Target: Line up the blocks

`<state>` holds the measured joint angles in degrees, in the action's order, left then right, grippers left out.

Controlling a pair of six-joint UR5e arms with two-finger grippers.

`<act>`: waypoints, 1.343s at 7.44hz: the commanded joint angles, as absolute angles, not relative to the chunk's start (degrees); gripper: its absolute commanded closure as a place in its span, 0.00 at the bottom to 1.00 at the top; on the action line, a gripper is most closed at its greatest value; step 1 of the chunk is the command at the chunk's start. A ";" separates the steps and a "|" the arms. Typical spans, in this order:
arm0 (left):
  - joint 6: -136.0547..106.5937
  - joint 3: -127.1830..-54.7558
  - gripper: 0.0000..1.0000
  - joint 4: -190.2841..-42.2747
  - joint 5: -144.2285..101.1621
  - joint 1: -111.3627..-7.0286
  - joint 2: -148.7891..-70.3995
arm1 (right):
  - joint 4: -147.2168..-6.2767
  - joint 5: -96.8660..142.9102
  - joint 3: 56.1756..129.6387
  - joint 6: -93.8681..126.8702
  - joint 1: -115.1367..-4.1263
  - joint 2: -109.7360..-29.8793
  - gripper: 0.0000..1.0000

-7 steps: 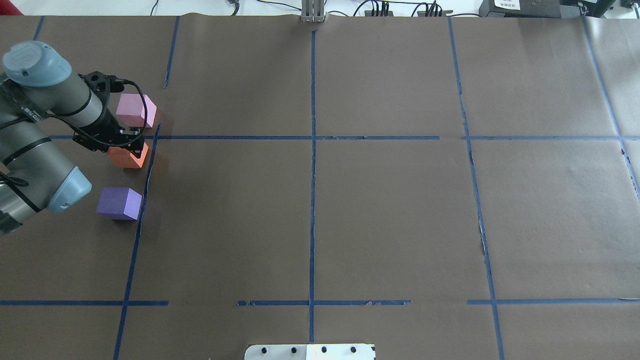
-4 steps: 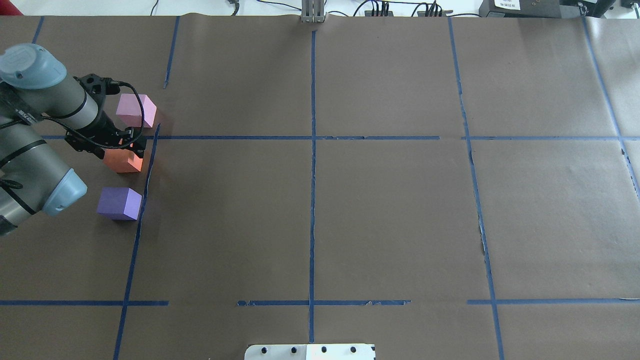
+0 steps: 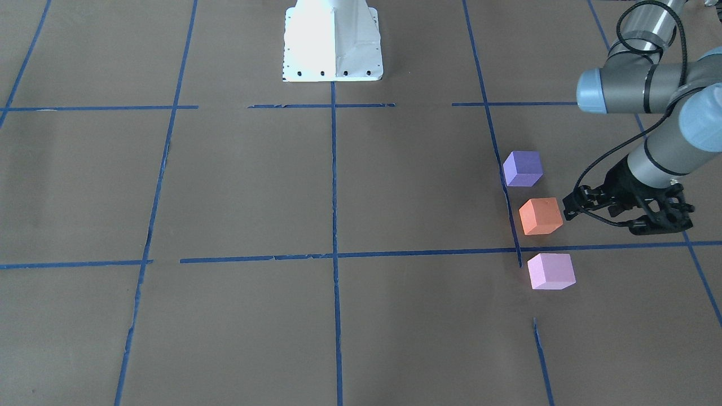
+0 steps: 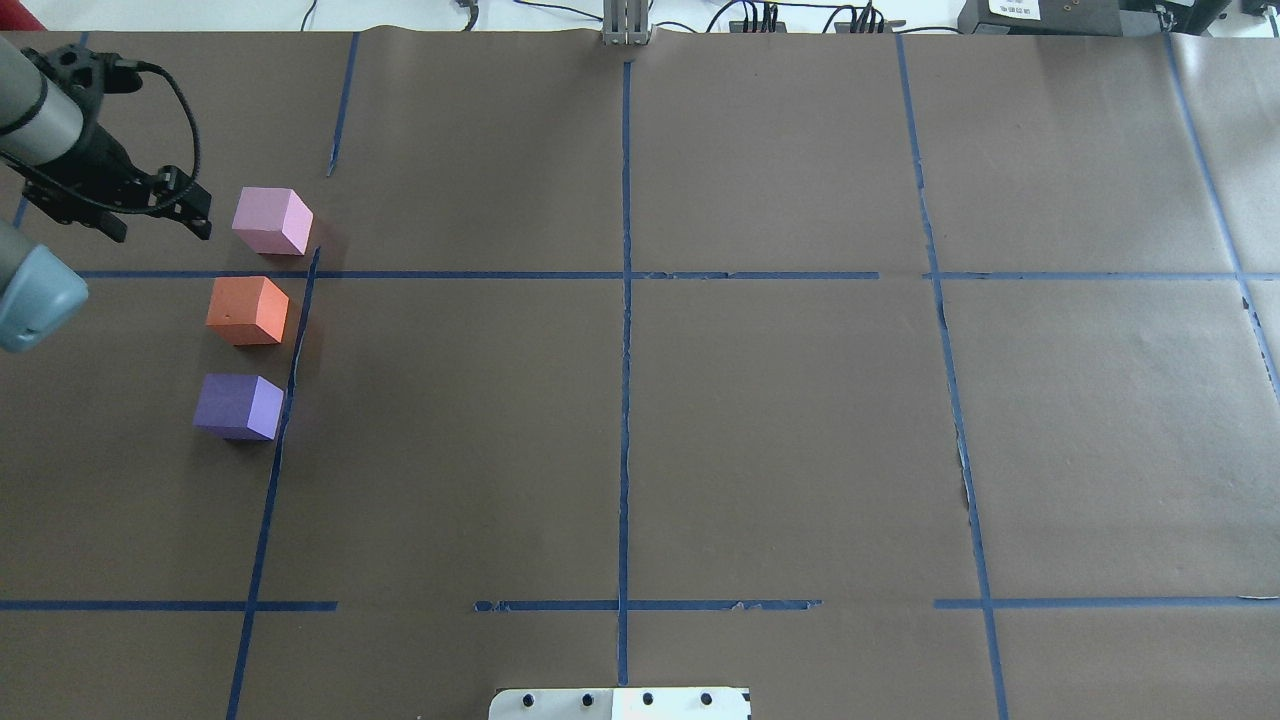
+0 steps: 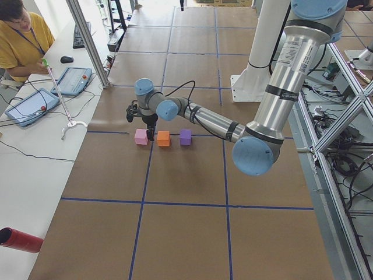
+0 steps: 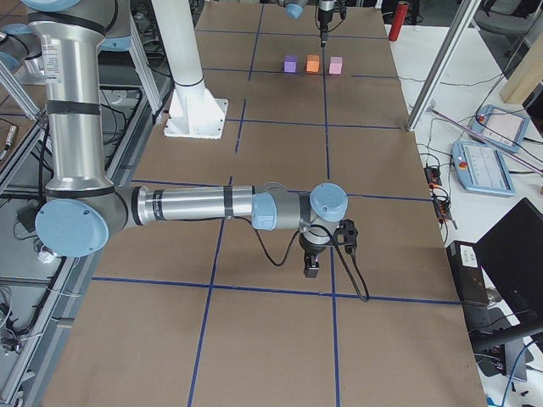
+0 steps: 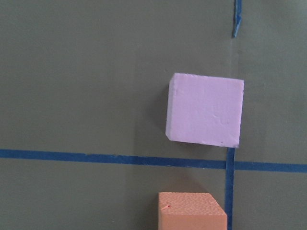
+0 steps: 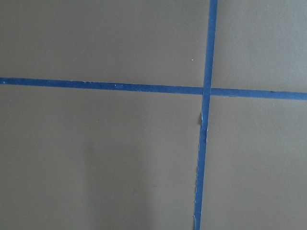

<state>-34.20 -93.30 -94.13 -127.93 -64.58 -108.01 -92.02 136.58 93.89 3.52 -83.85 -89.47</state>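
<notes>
Three blocks on the brown-papered table (image 4: pixel 780 430), in one line, none touching:
- pink block (image 4: pixel 272 221)
- orange block (image 4: pixel 247 311), at its 6 o'clock
- purple block (image 4: pixel 238 407), at 6 o'clock again

Left gripper (image 4: pixel 203 214): at 9 o'clock of the pink block, jaws apart, empty.

Right gripper (image 6: pixel 310 268): over a blue tape crossing (image 8: pixel 206 91); cannot tell how the jaws stand.

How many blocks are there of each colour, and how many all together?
orange matte foam cube: 1
violet-purple matte foam cube: 1
pale pink-lilac matte foam cube: 1
Total: 3 blocks
</notes>
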 commanded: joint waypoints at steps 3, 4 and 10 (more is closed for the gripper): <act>7.33 -92.28 0.00 -88.59 -128.23 -83.90 -97.51 | -92.02 136.58 93.87 3.52 -83.85 -89.47 0.00; 7.38 -92.29 0.00 -88.94 -128.49 -85.41 -95.03 | -92.02 136.58 93.95 3.52 -83.85 -89.47 0.00; 7.38 -89.20 0.00 -89.56 -135.09 -86.75 -92.73 | -92.02 136.58 93.96 3.52 -83.85 -89.47 0.00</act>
